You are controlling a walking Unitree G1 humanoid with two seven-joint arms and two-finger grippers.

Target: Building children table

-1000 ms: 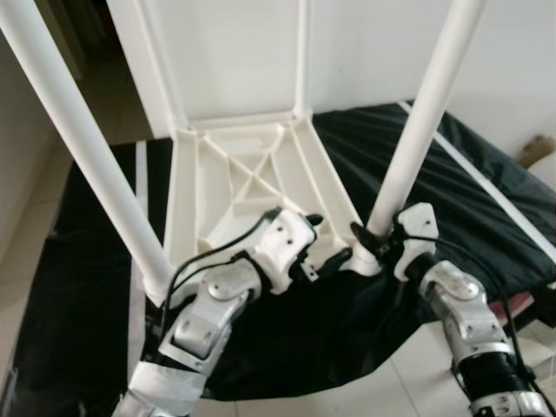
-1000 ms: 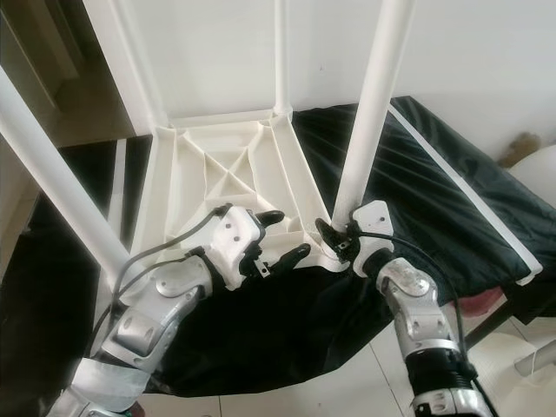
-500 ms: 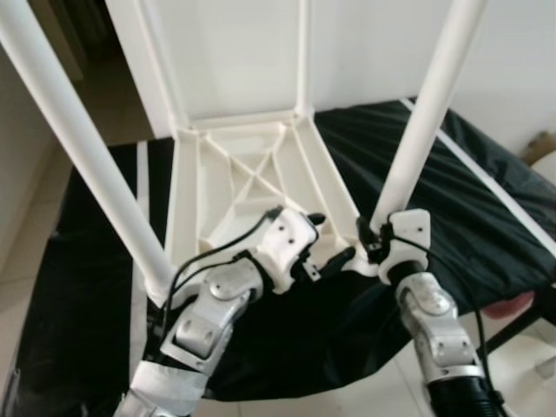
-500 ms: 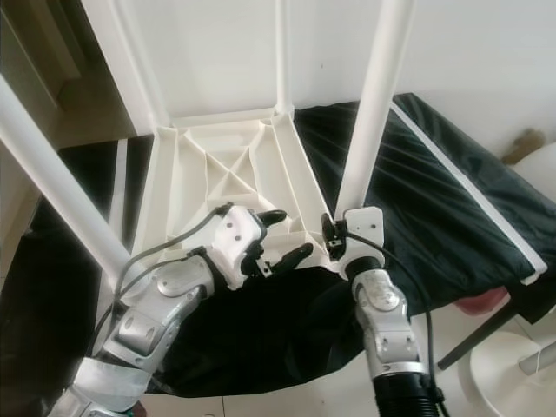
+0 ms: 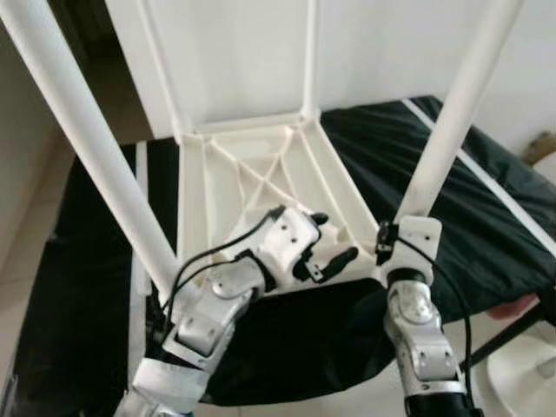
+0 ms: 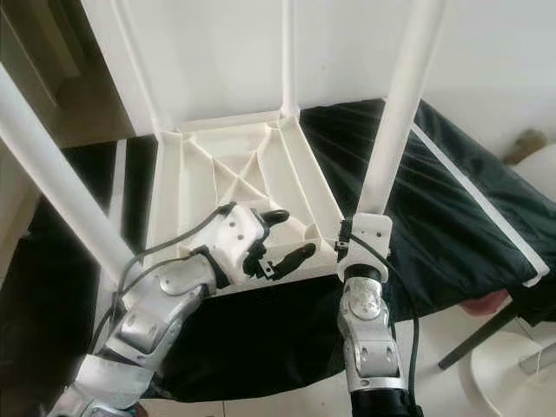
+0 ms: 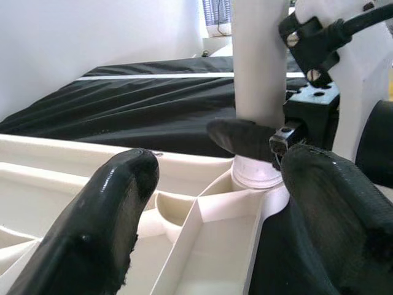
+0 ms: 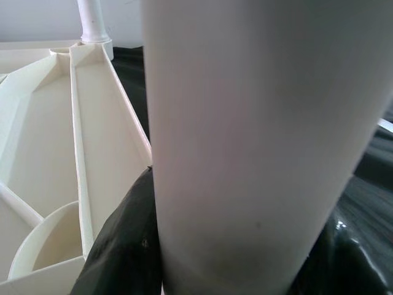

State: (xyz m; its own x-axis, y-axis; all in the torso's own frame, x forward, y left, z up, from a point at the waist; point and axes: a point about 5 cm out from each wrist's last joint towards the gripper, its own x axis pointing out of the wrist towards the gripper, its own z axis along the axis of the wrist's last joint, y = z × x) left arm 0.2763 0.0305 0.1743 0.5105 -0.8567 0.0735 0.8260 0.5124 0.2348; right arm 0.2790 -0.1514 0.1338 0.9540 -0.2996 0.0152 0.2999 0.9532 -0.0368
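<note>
Head stereo pair looks forward and down from above at upturned table top (image 5: 252, 165) on black sheet (image 5: 486, 217); both eyes share same scene, right eye slightly offset; left wrist view sits low, close over table's ribbed underside, faces along its open fingers (image 7: 110, 215) toward near right leg (image 7: 261, 80); right wrist view pressed very close against same leg (image 8: 264, 141), far leg (image 8: 92, 21) beyond; wrist views share leg base with head pair.

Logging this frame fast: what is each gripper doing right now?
Left gripper: open, holding nothing, over the tabletop underside.
Right gripper: shut on the near right table leg at its base.
</note>
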